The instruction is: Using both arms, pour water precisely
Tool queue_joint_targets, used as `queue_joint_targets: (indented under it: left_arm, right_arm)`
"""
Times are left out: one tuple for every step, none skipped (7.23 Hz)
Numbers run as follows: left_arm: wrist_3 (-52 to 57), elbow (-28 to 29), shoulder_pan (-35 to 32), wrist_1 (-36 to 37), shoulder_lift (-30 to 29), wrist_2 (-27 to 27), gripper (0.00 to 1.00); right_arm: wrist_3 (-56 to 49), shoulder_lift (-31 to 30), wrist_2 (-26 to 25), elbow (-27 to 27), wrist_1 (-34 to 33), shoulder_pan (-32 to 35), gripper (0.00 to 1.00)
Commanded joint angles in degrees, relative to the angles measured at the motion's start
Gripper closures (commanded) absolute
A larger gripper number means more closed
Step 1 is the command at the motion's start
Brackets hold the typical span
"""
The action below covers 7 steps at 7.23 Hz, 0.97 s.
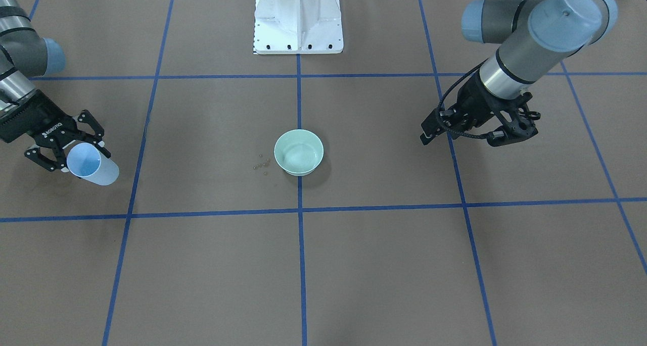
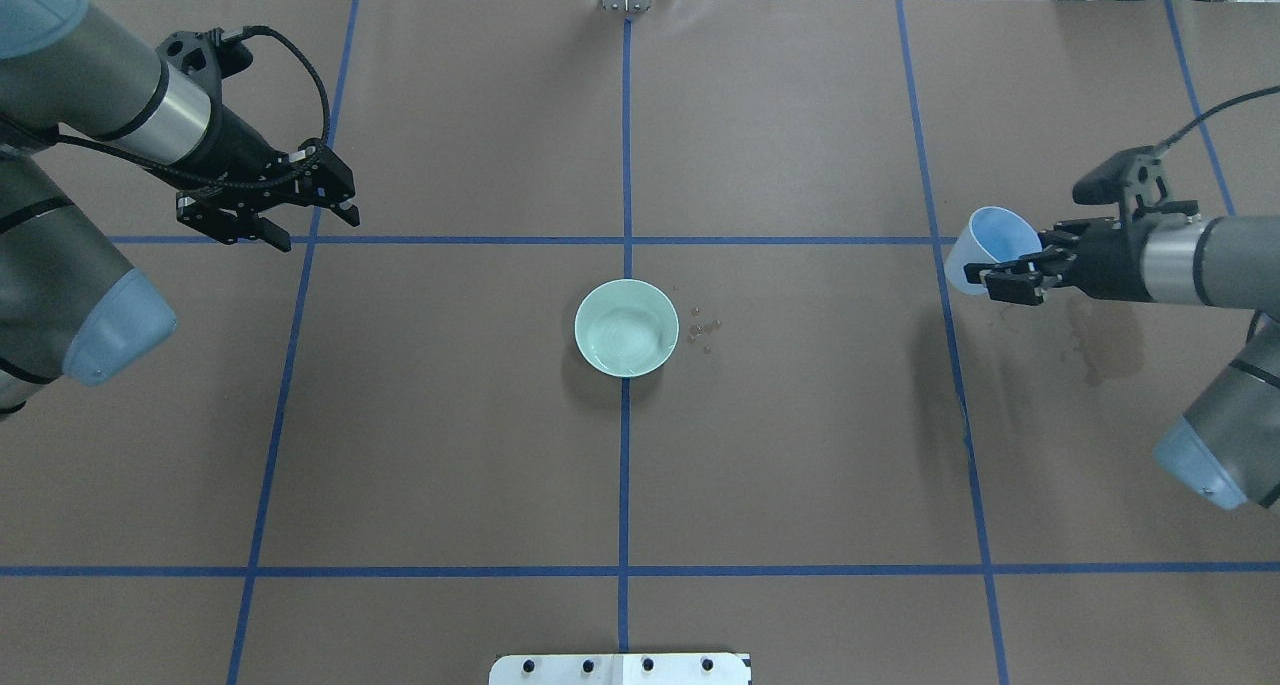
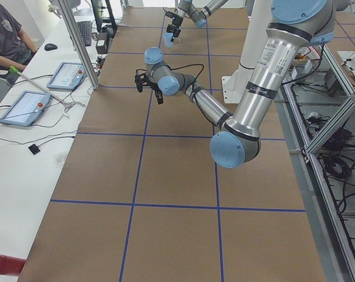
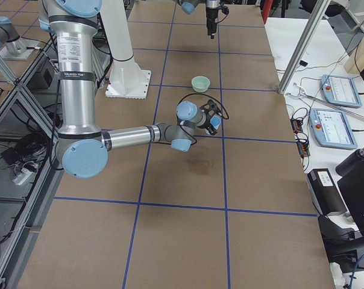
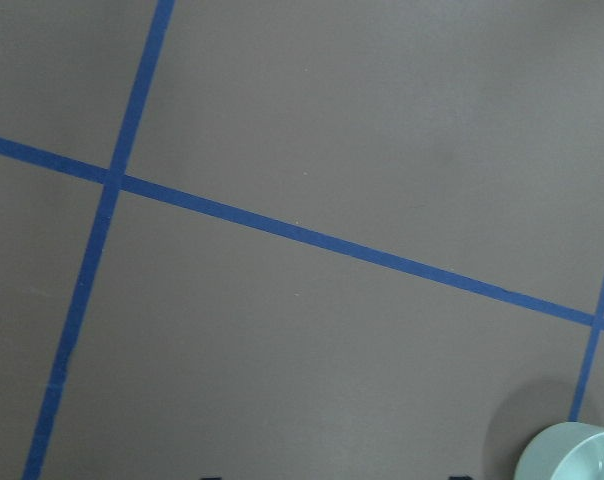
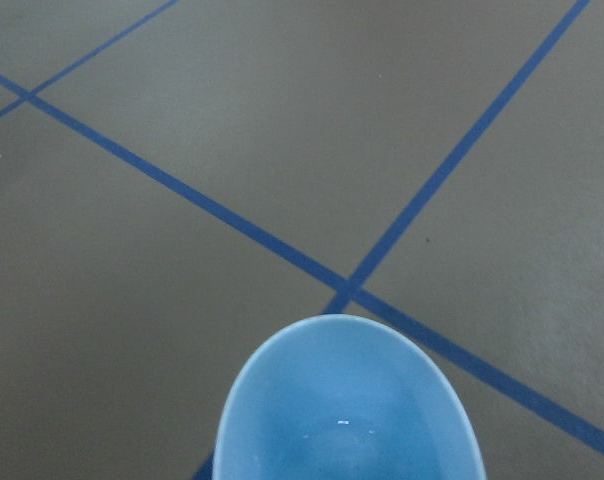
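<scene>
A pale green bowl (image 2: 627,327) (image 1: 298,152) (image 4: 200,83) stands at the table's middle, and whitish glints of water (image 2: 630,340) show inside it. My right gripper (image 2: 1008,270) (image 1: 68,151) is shut on a light blue cup (image 2: 985,243) (image 1: 96,168) (image 6: 347,405), held tilted above the table far to the bowl's right. A tiny glint shows in the cup's bottom. My left gripper (image 2: 315,223) (image 1: 465,134) hangs open and holds nothing, far from the bowl on its left. The left wrist view catches only the bowl's rim (image 5: 572,452).
Small droplets (image 2: 703,330) (image 1: 262,164) lie beside the bowl. A damp stain (image 2: 1100,350) marks the paper under the right arm. The white pedestal (image 1: 298,20) stands at the robot's side. Tablets (image 3: 66,75) and a seated person (image 3: 7,35) are beyond the table's edge.
</scene>
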Motion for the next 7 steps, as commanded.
queue_joint_targets:
  left_arm:
    - [5.71, 2.5, -2.12, 0.0, 1.52, -0.07, 0.19]
    - [8.79, 4.43, -2.83, 0.0, 1.44, -0.07, 0.19]
    - [10.64, 6.71, -3.88, 0.0, 1.35, -0.16, 0.19]
    - [13.1, 8.04, -4.5, 0.0, 1.35, -0.16, 0.19]
    - [13.38, 8.58, -4.68, -0.09, 1.27, -0.16, 0.19]
    - [13.39, 9.36, -4.68, -0.52, 1.09, -0.16, 0.19]
    - [13.39, 9.46, -4.68, -0.53, 1.09, -0.16, 0.19]
  right_arm:
    - [0.14, 12.32, -12.42, 7.37, -26.75, -9.71, 1.0]
    - [0.14, 20.41, -14.93, 7.48, -39.42, -13.76, 1.0]
    - [-0.21, 25.62, -14.44, 6.96, -47.55, -15.81, 1.0]
    - [-0.64, 28.55, -12.95, 5.56, -50.5, -16.78, 1.0]
    - [-0.65, 32.84, -10.42, 3.89, -56.1, -16.88, 1.0]
    - [-4.13, 40.89, -10.56, 0.92, -68.6, -16.97, 1.0]
    - [-13.3, 46.19, -11.0, -1.98, -77.69, -16.97, 1.0]
